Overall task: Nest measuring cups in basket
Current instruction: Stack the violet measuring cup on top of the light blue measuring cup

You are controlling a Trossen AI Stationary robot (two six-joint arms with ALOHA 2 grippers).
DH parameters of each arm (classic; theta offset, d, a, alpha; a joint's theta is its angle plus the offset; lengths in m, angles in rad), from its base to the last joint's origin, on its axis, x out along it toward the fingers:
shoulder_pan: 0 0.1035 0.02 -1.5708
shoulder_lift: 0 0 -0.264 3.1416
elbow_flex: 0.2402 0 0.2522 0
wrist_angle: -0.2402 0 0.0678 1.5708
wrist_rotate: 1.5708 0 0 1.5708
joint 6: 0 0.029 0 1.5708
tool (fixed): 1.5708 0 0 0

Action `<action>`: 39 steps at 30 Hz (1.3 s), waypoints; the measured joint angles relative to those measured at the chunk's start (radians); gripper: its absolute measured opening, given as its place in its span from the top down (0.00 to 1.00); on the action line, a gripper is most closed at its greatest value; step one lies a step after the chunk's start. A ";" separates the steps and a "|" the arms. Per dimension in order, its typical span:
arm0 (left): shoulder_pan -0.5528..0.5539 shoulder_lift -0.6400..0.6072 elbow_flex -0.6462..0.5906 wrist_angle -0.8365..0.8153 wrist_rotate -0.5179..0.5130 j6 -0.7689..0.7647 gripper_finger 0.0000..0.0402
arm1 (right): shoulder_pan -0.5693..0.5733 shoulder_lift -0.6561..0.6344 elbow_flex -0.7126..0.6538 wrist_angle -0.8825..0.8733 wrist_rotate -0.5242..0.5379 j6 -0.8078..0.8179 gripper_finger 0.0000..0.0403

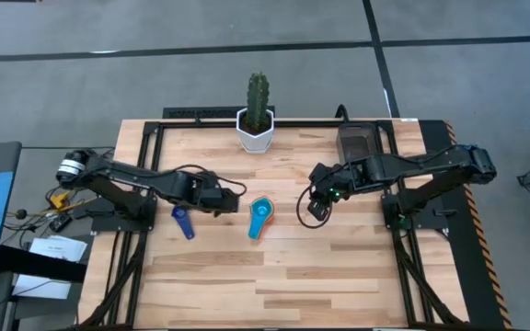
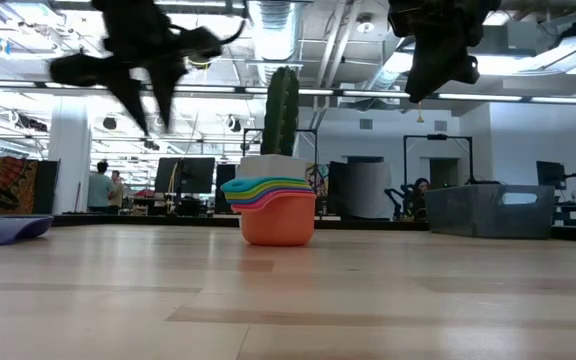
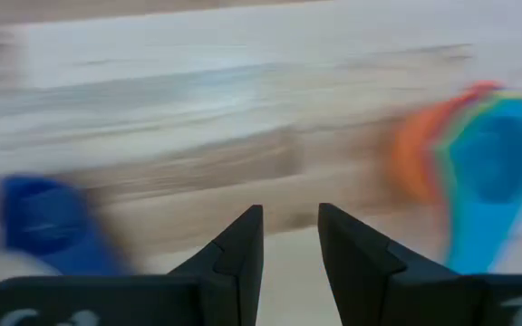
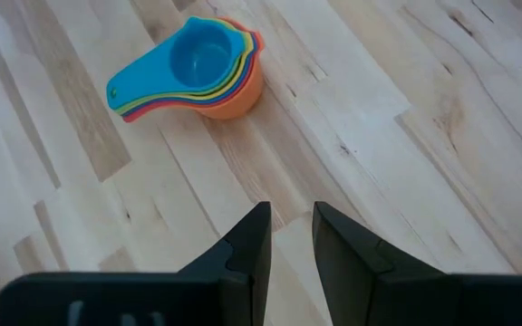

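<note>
Several measuring cups sit nested in one stack (image 1: 260,218) on the table's middle, blue on top and orange at the bottom, resting on the orange cup's base (image 2: 276,228). The right wrist view shows the stack (image 4: 198,68) with its handles fanned to one side. A dark blue cup (image 1: 182,222) lies alone to the left. The dark grey basket (image 1: 357,142) stands at the far right. My left gripper (image 1: 237,190) hangs partly open above the table between the dark blue cup (image 3: 43,226) and the stack (image 3: 478,172). My right gripper (image 1: 313,213) hovers partly open to the right of the stack.
A white hexagonal pot with a cactus (image 1: 257,129) stands at the far edge, behind the stack. The basket (image 2: 488,210) sits low on the table's right. Bare wood lies along the near half of the table (image 1: 274,285). People and desks show in the room beyond.
</note>
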 joint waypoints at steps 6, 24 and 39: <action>-0.024 -0.035 -0.046 -0.102 0.005 -0.037 0.76 | 0.000 0.000 0.000 0.003 0.022 0.000 0.73; -0.154 -0.303 -0.407 -0.040 0.061 -0.346 0.74 | -0.033 0.082 -0.002 0.198 0.018 0.038 0.73; -0.155 -0.332 -0.487 -0.179 0.100 -0.552 0.59 | -0.087 0.246 -0.001 0.395 -0.119 0.172 0.73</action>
